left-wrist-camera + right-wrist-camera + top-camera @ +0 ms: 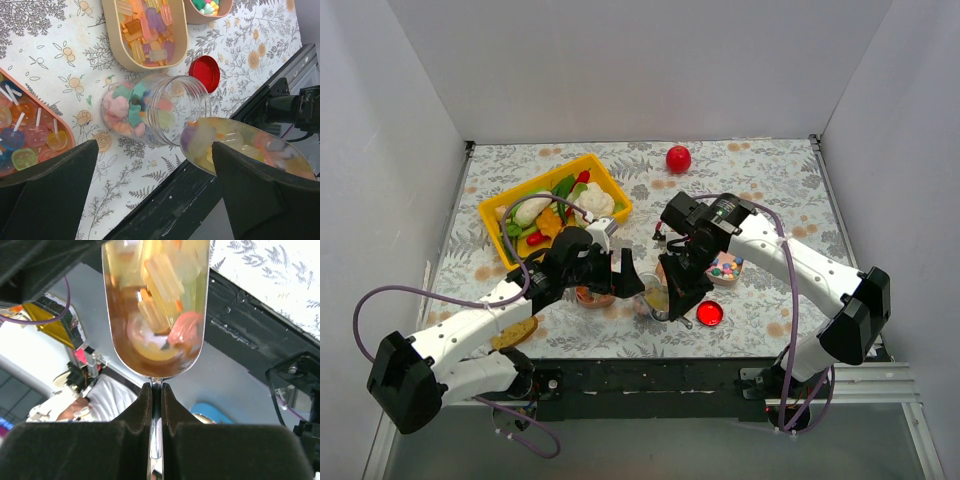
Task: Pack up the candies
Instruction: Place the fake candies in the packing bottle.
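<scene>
Yellow-orange candies (161, 277) fill scoop (113, 332) at jar (186, 102) mouth.

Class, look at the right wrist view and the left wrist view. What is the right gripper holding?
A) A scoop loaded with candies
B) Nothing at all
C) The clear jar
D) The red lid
A: the right gripper is shut on the thin handle of the scoop, whose bowl holds candies. The red lid lies apart beside the jar.
</scene>
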Available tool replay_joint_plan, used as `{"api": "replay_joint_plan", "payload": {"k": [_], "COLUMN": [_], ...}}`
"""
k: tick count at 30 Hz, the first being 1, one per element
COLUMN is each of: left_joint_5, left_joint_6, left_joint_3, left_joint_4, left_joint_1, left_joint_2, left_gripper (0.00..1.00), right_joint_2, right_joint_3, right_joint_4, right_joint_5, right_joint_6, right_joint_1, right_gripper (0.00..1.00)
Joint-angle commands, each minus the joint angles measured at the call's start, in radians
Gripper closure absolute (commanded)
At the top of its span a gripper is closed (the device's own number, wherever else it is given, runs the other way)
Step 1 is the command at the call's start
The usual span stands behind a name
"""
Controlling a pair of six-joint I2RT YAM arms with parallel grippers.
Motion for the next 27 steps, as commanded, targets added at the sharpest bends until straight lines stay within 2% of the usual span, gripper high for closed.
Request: {"api": "replay_joint_plan", "payload": {"k": [1,8,20,27], "left_joint_5": [-0.012,-0.018,-0.031,-0.04], "left_joint_6": [0.034,0.032,0.045,0.049], "left_joint_3": [0.026,0.029,0.039,0.04], "left_joint_4": [-0.002,0.006,0.005,0.005], "left_joint_1": [-0.008,-0.008,-0.009,-0.009], "left_joint_2": [0.004,0.007,0.002,-0.007], "left_gripper": [0.02,0.02,0.02,0.02], "right_joint_2": [-0.021,0.007,0.004,-0.002], "right_joint_3": [-0.029,-0.001,-0.059,-0.067], "right_joint_4": [0.004,0.004,0.004,0.006], "right_joint_5": [-0.079,-0.127,-0.334,-0.395], "right_joint_6": [0.009,0.001,0.02,0.047], "right_joint_1": [-0.041,-0.087,-0.184,-0.224], "right_gripper": [0.99,0.99,0.99,0.99]}}
